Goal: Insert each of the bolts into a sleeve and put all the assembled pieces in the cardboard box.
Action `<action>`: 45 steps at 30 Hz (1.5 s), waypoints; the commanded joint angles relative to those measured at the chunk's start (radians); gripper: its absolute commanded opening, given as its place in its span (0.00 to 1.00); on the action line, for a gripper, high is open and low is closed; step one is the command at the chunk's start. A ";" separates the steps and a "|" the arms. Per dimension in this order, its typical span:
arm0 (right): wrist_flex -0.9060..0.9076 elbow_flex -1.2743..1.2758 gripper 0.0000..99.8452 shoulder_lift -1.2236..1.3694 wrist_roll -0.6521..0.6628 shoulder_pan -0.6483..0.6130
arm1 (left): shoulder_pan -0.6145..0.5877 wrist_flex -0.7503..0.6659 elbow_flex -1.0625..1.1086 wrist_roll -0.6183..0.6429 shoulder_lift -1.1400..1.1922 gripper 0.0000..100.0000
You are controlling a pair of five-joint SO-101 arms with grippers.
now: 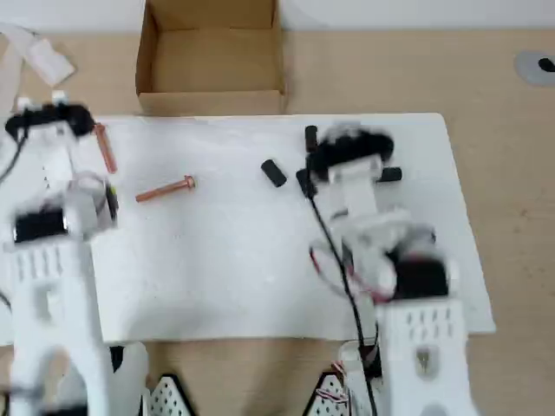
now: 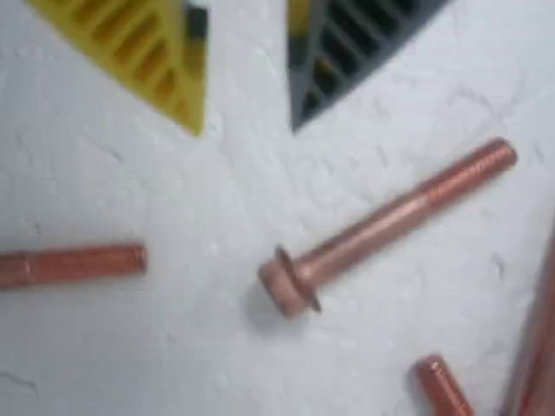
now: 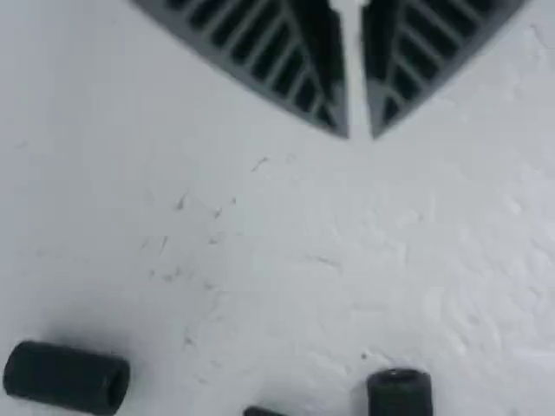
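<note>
The cardboard box (image 1: 211,102) at the table's (image 1: 503,130) far edge holds no pieces, so I judge the first pairing is not yet begun. The left pincer (image 2: 245,128) hangs apart over a loose bolt (image 2: 381,225), and the right pincer (image 3: 360,134) is nearly together near black sleeves (image 3: 67,377) — next, each needs to grasp its part.

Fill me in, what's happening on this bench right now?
Left arm sits over loose copper bolts on the white mat, jaws open and empty. Right arm sits near the black sleeves, jaws closed, holding nothing. No bolt is sleeved yet, and none is in the cardboard box.
</note>
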 commanded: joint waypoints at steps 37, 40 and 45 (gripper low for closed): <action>0.127 -0.929 0.01 0.974 0.164 -0.036 | -0.058 0.425 -1.927 0.164 1.583 0.10; 0.127 -0.924 0.01 0.974 0.164 -0.036 | -0.055 0.391 -1.927 0.166 1.584 0.10; 0.127 -0.923 0.01 0.974 0.169 -0.036 | -0.051 0.361 -1.927 0.167 1.643 0.10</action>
